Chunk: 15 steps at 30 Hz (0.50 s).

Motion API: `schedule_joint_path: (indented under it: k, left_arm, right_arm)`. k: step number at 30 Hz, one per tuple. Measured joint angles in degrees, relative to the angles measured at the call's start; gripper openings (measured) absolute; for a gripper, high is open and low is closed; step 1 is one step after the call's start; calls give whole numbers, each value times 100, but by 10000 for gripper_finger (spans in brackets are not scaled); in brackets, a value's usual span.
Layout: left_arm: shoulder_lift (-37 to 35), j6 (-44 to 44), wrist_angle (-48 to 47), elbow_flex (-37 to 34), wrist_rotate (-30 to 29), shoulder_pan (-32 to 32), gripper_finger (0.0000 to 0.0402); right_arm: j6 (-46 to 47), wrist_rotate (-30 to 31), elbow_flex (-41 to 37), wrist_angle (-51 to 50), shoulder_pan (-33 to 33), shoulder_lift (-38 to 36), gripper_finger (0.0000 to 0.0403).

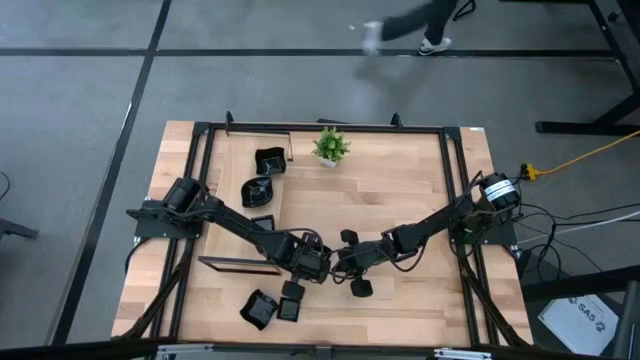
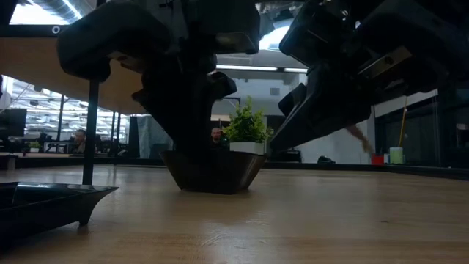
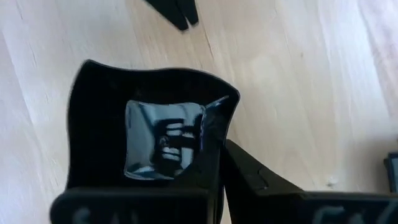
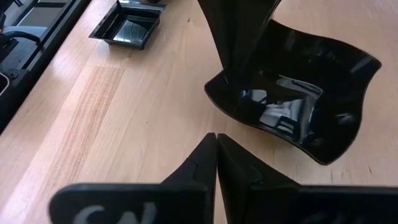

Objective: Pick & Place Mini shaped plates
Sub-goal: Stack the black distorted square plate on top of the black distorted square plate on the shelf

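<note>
A glossy black mini plate (image 3: 149,124) with a wavy rim and a square bottom stands on the table's middle, also seen in the low view (image 2: 212,172) and the right wrist view (image 4: 298,112). My left gripper (image 3: 219,163) is shut on its rim, coming down from above (image 2: 192,110). My right gripper (image 4: 216,138) is shut and holds nothing; its fingertips hover a little to the plate's right, apart from it (image 1: 348,262). More black plates lie at the near left (image 1: 262,308), (image 1: 290,305) and at the far left (image 1: 270,160), (image 1: 258,190). My left gripper pinches the plate's wavy rim (image 3: 222,124) on one side, one finger (image 3: 202,177) inside the bowl and the other (image 3: 255,177) outside it. The fingers come steeply from above (image 4: 239,62). The plate sits upright with its base on the wood (image 2: 212,189).
A small green potted plant (image 1: 331,146) stands at the far middle. Dark frame rails (image 1: 200,160) run along the table's left, right and far sides. A square plate (image 4: 127,28) lies toward the left rail. Another plate (image 2: 44,204) is near the low camera. A person walks beyond the far edge (image 1: 420,25).
</note>
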Motion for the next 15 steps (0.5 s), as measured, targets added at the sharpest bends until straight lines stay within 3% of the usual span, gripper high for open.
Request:
schedule_joint_path:
  k: [5,15]
  left_arm:
    - [0,-32,-3,147,10,0,16]
    - [0,-31,-17,200,28,0,77]
  right_arm:
    - [0,-1,0,40,0,0,13]
    - [-3,-1,0,43,0,0,13]
